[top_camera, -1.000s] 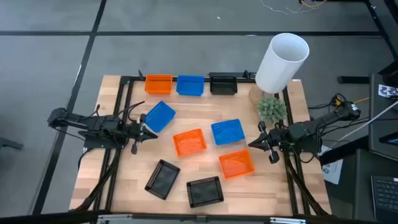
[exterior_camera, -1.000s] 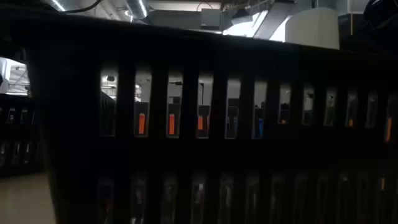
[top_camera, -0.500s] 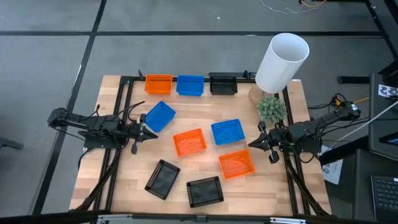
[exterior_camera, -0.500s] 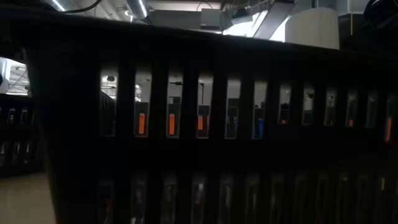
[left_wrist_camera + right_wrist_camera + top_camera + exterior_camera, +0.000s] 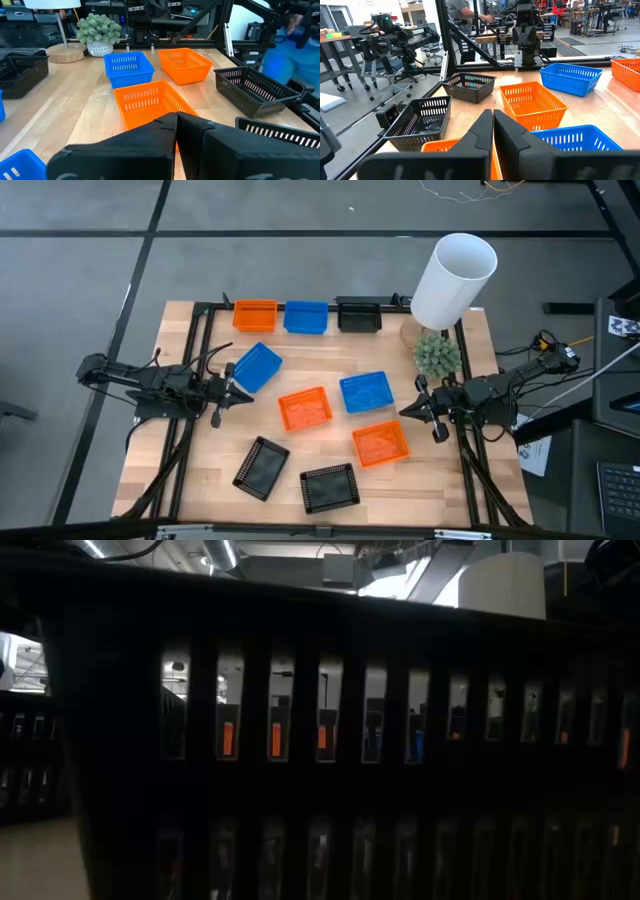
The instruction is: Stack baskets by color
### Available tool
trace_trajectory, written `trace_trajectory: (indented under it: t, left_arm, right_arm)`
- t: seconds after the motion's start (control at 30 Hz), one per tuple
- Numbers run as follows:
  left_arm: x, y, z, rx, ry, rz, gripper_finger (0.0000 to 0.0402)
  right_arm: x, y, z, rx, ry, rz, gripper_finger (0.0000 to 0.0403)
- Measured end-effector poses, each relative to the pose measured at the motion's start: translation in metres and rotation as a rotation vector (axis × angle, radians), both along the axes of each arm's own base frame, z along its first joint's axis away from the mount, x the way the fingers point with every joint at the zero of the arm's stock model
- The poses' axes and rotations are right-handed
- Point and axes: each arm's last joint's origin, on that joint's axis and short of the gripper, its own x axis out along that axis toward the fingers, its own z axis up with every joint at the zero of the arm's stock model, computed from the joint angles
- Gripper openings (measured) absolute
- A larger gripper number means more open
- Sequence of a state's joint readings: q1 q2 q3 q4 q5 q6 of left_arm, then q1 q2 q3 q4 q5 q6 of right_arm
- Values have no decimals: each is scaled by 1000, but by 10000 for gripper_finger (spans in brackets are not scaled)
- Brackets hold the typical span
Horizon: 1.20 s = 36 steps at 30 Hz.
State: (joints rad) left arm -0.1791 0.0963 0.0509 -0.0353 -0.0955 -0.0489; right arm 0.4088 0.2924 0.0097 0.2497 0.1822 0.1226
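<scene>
Nine baskets are lying unstacked on your tabletop point(image 5: 205, 480). Three are sitting in a row at the far edge: orange point(image 5: 255, 315), blue point(image 5: 306, 317), black point(image 5: 359, 316). The other six are lying scattered between your arms, well apart from the white cylinder point(image 5: 452, 280) and the plant point(image 5: 438, 356). Your left gripper point(image 5: 238, 393) is waiting just beside a loose blue basket point(image 5: 257, 368), fingers closed on nothing. Your right gripper point(image 5: 407, 411) is hovering near another blue basket point(image 5: 366, 392), fingers nearly together, also empty.
</scene>
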Motion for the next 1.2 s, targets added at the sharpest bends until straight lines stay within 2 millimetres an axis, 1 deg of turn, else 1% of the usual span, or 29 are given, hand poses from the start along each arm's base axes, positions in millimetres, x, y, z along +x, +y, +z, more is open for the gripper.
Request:
trace_trajectory:
  t: [0.27, 0.37, 0.47, 0.63, 0.7, 0.87, 0.97, 1.03, 1.07, 1.2]
  left_arm:
    - [0, 0, 0, 0, 0, 0, 0]
    - [0, 0, 0, 0, 0, 0, 0]
    - [0, 0, 0, 0, 0, 0, 0]
    - [0, 0, 0, 0, 0, 0, 0]
    - [0, 0, 0, 5, 0, 0, 0]
    - [0, 0, 1, 164, -19, 0, 0]
    - [0, 1, 9, 302, -109, 39, 0]
    - [0, 1, 16, 402, -191, 41, 0]
    - [0, 1, 20, 412, -238, 28, 0]
    - [-5, -3, 37, 257, -432, -108, 0]
  right_arm:
    - [0, 0, 0, 6, -4, 0, 17]
    - [0, -1, 2, 10, -16, -51, 17]
    - [0, -2, 3, 13, -24, -60, 17]
    - [0, -2, 3, 93, -12, -63, 17]
    - [0, -2, 3, 97, -17, -63, 17]
    - [0, -2, 8, 124, -59, -61, 17]
    - [0, -1, 11, 247, -61, -34, 17]
    - [0, -1, 15, 289, -99, -19, 17]
    - [0, -1, 18, 301, -127, -21, 17]
    - [-4, -3, 33, 397, -266, -18, 16]
